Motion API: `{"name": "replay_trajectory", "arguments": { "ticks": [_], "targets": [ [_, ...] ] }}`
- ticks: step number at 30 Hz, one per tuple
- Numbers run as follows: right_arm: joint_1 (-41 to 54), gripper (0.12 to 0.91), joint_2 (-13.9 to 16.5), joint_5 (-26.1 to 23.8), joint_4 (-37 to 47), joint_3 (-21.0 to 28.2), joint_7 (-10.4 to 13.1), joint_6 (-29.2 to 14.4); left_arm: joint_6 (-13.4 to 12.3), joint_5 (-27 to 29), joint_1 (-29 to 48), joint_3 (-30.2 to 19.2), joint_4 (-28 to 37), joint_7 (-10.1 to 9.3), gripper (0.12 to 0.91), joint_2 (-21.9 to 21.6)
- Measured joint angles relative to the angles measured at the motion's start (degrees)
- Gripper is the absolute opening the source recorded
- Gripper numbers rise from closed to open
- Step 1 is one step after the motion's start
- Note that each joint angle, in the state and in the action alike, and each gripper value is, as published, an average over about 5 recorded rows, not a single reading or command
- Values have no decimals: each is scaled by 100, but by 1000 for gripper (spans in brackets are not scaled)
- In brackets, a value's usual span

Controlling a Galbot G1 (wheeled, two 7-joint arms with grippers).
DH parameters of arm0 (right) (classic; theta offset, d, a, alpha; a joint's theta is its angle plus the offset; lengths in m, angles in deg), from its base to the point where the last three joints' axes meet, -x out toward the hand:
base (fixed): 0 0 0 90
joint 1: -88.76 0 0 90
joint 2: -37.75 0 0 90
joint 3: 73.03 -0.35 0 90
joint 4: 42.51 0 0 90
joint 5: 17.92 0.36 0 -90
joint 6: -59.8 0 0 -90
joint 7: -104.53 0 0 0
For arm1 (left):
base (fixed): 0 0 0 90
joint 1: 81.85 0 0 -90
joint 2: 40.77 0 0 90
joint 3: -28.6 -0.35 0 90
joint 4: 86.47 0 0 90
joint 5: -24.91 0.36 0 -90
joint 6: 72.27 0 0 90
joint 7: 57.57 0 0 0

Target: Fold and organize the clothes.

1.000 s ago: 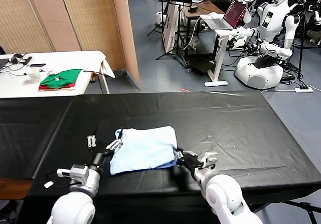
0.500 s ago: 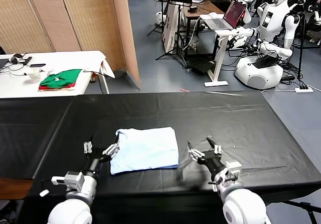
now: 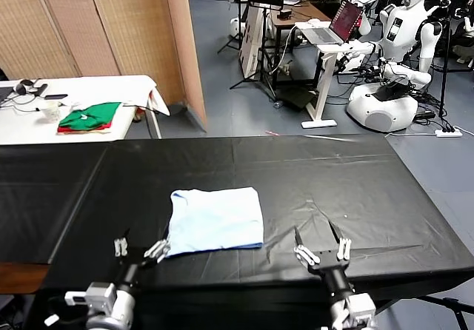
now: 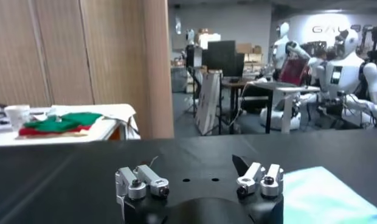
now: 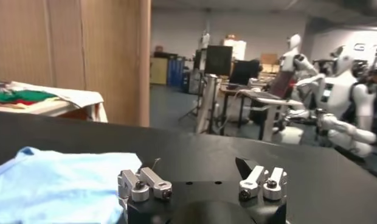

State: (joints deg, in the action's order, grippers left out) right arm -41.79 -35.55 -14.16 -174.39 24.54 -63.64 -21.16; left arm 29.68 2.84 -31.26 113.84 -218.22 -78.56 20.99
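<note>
Now, head view: pale blue T-shirt (image 3: pixel 215 220) folded into a rough rectangle, flat on black desk (image 3: pixel 355 189), near front edge, centre-left. Left gripper (image 3: pixel 138 248) low at front edge, just off shirt's near-left corner, jaws open, holding nothing. Right gripper (image 3: pixel 320 245) low at front edge, apart from shirt, jaws open, holding nothing. Green and red garments (image 3: pixel 89 117) on white table (image 3: pixel 96 87) far left.

Left wrist view: left gripper (image 4: pixel 199 180) spread wide, shirt (image 4: pixel 322 193) edge beside one finger, not touching.

Right wrist view: right gripper (image 5: pixel 202 181) spread wide, shirt (image 5: pixel 55 182) beside it on desk.
</note>
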Motion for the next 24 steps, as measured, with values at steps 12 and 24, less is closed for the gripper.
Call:
{"name": "replay_trajectory", "arguments": {
  "ticks": [12, 24],
  "targets": [
    [-1090, 907, -194, -183, -170, 9, 359, -500, -47, -77, -544, 62, -144, 92, 907, 23],
    [-1671, 907, -285, -200, -134, 27, 503, -516, 34, -94, -603, 68, -119, 131, 907, 16]
  ]
}}
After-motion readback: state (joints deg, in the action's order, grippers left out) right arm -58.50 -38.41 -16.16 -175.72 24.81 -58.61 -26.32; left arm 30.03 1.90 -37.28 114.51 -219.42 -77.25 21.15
